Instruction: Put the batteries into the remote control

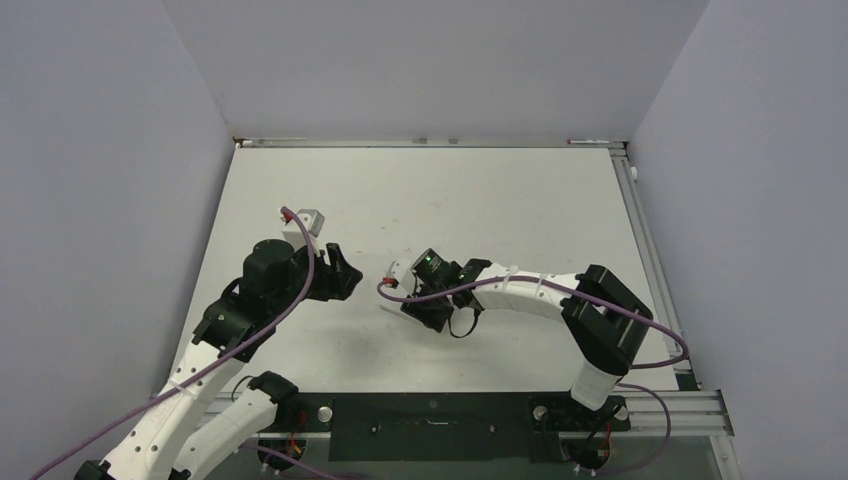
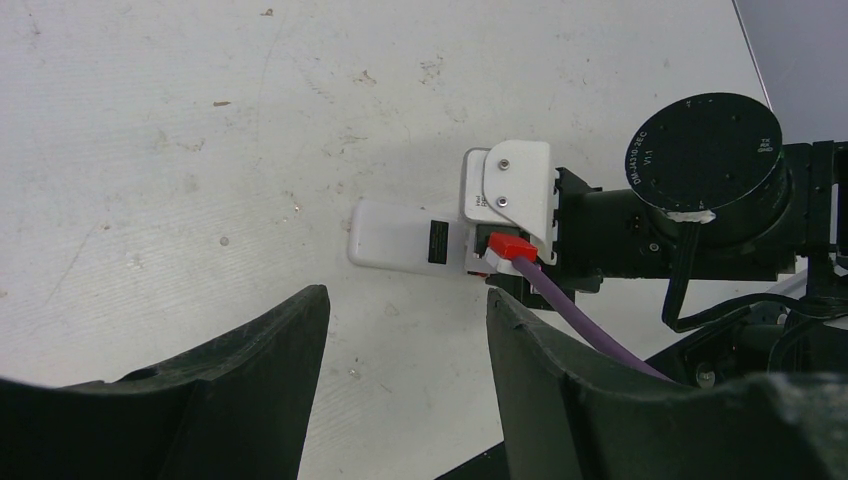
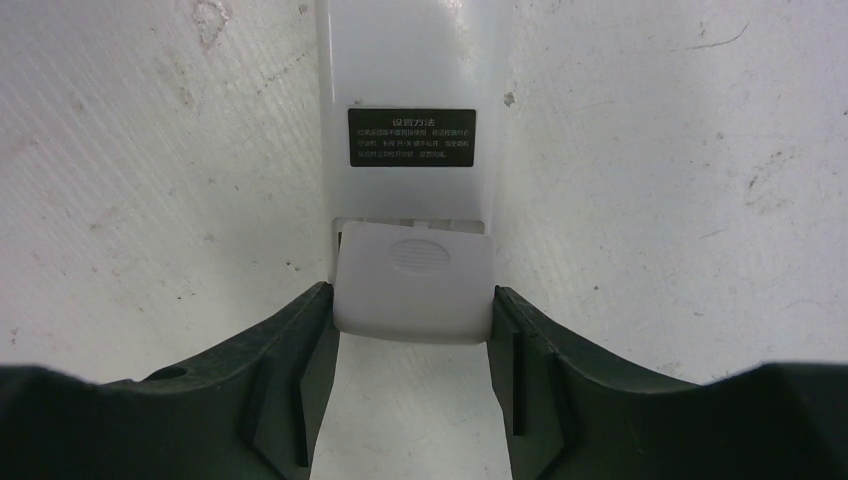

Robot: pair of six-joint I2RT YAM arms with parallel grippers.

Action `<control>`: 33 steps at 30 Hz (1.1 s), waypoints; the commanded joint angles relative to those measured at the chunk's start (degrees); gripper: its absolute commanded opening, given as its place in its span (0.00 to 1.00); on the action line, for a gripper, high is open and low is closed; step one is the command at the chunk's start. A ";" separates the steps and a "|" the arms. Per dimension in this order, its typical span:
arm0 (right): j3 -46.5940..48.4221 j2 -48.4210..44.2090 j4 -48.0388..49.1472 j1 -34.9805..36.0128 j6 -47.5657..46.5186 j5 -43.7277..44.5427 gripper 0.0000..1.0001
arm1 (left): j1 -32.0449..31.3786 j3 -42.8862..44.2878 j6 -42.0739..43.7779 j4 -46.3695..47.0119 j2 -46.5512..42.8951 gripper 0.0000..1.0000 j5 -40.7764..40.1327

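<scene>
The remote control [image 3: 405, 70] lies back-up on the table, plain white with a small black label [image 3: 411, 137]. It also shows in the left wrist view as the remote control [image 2: 395, 235], reaching out from under the right wrist. My right gripper [image 3: 412, 300] is shut on its near end, both fingertips pressed against the sides of the ribbed white battery cover [image 3: 415, 275]. A thin gap shows at the cover's far edge. My left gripper [image 2: 405, 300] hovers open a short way from the remote, with only bare table between its fingers. The batteries are out of view.
The right wrist's white camera mount [image 2: 515, 185], its purple cable [image 2: 575, 320] and the round black motor [image 2: 705, 155] crowd the space beside the remote. Grey walls enclose the table [image 1: 450, 190] on three sides. A metal rail [image 1: 640, 220] runs along its right edge.
</scene>
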 commanded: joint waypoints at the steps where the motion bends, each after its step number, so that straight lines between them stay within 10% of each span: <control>1: 3.00 1.06 0.49 0.63 -0.86 -0.15 0.15 | -0.03 0.15 0.45 0.54 -0.70 0.56 -0.35; 33: 3.42 3.40 -0.38 0.63 -3.21 0.94 0.16 | -0.12 0.06 0.46 0.47 -0.80 0.56 -0.26</control>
